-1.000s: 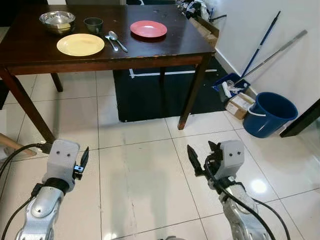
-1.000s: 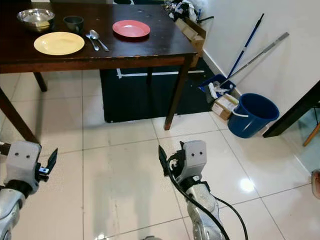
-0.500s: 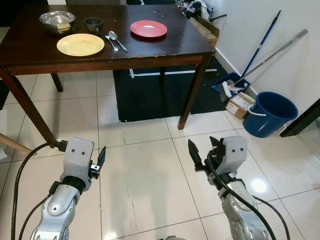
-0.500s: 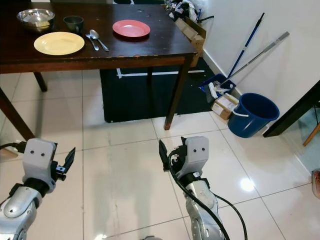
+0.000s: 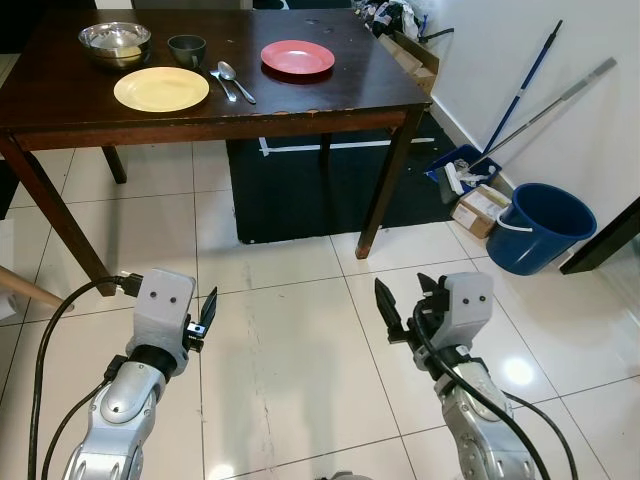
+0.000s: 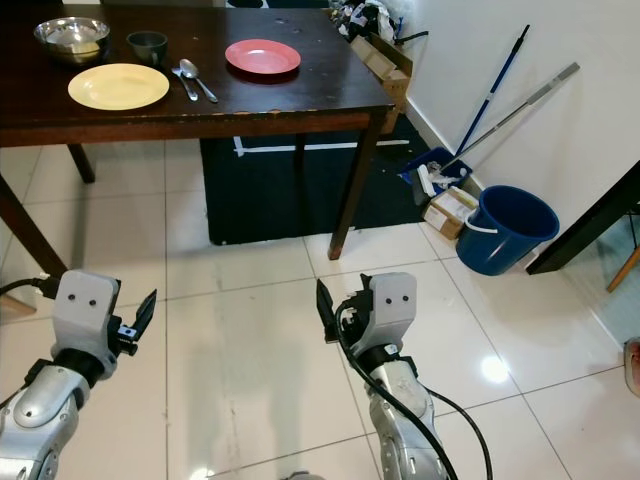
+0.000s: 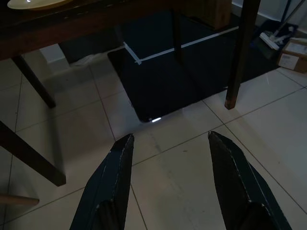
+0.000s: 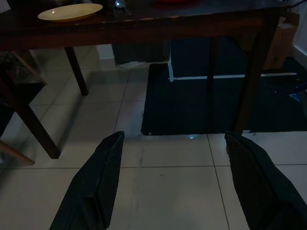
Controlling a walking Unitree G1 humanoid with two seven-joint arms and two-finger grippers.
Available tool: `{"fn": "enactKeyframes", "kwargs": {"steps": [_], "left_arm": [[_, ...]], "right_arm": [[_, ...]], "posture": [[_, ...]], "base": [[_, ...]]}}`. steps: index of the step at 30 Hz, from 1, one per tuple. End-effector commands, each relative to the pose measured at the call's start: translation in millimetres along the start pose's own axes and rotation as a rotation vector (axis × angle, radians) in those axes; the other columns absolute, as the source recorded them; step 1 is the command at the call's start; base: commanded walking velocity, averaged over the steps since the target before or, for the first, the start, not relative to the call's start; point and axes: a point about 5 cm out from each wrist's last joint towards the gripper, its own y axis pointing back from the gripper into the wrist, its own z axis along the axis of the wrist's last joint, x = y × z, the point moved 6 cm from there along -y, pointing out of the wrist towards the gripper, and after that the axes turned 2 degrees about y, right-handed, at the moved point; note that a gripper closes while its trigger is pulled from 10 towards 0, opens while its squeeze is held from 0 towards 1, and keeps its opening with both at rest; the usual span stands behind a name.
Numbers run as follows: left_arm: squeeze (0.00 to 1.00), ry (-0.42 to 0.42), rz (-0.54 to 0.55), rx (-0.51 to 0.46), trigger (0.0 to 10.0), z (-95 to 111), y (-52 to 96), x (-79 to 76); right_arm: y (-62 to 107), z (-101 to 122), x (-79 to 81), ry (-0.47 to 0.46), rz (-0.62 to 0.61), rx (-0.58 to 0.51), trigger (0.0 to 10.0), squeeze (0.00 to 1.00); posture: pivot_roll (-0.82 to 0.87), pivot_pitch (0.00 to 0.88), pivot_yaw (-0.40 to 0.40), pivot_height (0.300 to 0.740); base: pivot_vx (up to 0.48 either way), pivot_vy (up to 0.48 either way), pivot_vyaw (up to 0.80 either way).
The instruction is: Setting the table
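Left tool (image 7: 168, 182) and right tool (image 8: 172, 184) spread, empty, low over floor; yellow plate (image 5: 161, 89), red plate (image 5: 297, 57) on worktop (image 5: 300, 100) well ahead.

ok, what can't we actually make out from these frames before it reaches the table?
- Steel bowl: contents unclear, too small in the left eye view.
- Dark cup: inside not visible, same view.
- Clutter at the table's far right corner: cut by the top edge.
- Red plate: in the right wrist view, cut by the top edge.
- Cardboard box: label too small.
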Motion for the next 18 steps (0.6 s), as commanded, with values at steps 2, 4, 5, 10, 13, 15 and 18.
{"fn": "enactKeyframes", "kwargs": {"steps": [2,4,5,10,13,15,18], "left_arm": [[0.0,-0.004,0.003,0.013,10.0,-1.7,0.6,-1.8],[0.0,-0.003,0.006,0.013,10.0,-1.8,0.1,-1.5],[0.0,-0.003,0.007,0.013,10.0,-1.7,-0.1,-1.4],[0.0,-0.013,0.029,0.01,10.0,-2.1,-2.4,1.5],[0.0,-0.011,0.031,0.011,10.0,-2.2,-2.8,2.1],[0.0,-0.012,0.033,0.009,10.0,-1.9,-3.0,2.6],[0.0,-0.01,0.035,0.007,10.0,-1.4,-3.3,2.6]], "right_arm": [[1.2,-1.7,-0.7,0.008,0.0,0.015,10.0,0.0],[0.4,-2.0,-0.1,0.012,0.003,0.015,10.0,0.0],[0.2,-2.0,0.1,0.013,0.004,0.015,10.0,0.0],[-0.7,-1.8,1.7,0.017,0.011,0.014,10.0,0.0],[-1.0,-1.8,2.0,0.02,0.013,0.015,10.0,0.0],[-1.3,-1.9,2.3,0.025,0.015,0.016,10.0,0.0],[-1.8,-1.7,3.1,0.041,0.02,0.017,10.0,0.0]], "posture": [[-0.08,0.039,-0.009,0.74],[-0.08,0.034,-0.009,0.74],[-0.08,0.034,-0.009,0.74],[-0.08,0.031,-0.009,0.74],[-0.08,0.026,-0.009,0.74],[-0.08,0.026,-0.009,0.74],[-0.08,0.026,-0.009,0.74]], "base": [[0.0,0.0,0.0],[0.0,0.0,0.0],[0.0,0.0,0.0],[0.258,0.0,0.0],[0.437,0.0,0.0],[0.454,0.0,0.0],[0.48,0.0,0.0]]}}
